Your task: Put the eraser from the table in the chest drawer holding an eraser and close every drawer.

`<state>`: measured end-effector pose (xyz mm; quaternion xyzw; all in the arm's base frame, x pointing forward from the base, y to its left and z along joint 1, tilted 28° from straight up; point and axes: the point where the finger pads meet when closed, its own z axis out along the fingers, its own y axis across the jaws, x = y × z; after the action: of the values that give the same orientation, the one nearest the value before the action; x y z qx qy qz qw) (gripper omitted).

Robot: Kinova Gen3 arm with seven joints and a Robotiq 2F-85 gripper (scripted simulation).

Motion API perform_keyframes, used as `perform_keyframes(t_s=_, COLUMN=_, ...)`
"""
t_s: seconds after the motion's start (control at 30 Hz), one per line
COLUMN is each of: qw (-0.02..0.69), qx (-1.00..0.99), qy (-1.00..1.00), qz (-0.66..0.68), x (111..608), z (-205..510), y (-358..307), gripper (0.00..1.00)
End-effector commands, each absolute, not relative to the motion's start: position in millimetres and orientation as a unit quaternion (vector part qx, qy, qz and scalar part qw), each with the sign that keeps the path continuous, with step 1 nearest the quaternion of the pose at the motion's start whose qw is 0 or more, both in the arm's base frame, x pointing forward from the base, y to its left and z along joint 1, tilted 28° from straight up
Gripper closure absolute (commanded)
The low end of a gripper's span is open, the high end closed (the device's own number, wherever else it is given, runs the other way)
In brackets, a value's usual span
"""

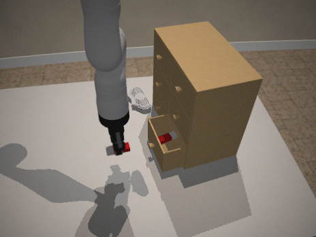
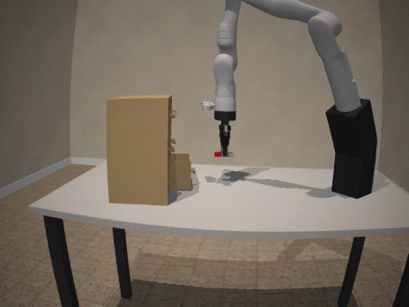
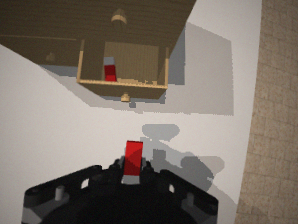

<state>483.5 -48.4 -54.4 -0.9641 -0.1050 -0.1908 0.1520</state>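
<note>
My gripper is shut on a red eraser and holds it in the air above the table, in front of the chest. It shows in the side view and in the wrist view too. The wooden chest stands on the table with its bottom drawer pulled partly out. Another red eraser lies inside that drawer, also seen in the wrist view. The other drawers are pushed in.
The robot's dark base stands at the right end of the table. The table's edges and tiled floor lie beyond the chest.
</note>
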Motion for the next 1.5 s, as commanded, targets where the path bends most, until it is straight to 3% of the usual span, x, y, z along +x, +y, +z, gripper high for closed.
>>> perform_keyframes(t_s=0.0, qw=0.150, qx=-0.964, qy=-0.109, qz=-0.193, x=485, z=-54, y=-52, gripper=0.81)
perform_keyframes(t_s=1.47, qw=0.147, qx=-0.962, qy=-0.124, qz=-0.195, x=475, z=-23, y=-66, gripper=0.81)
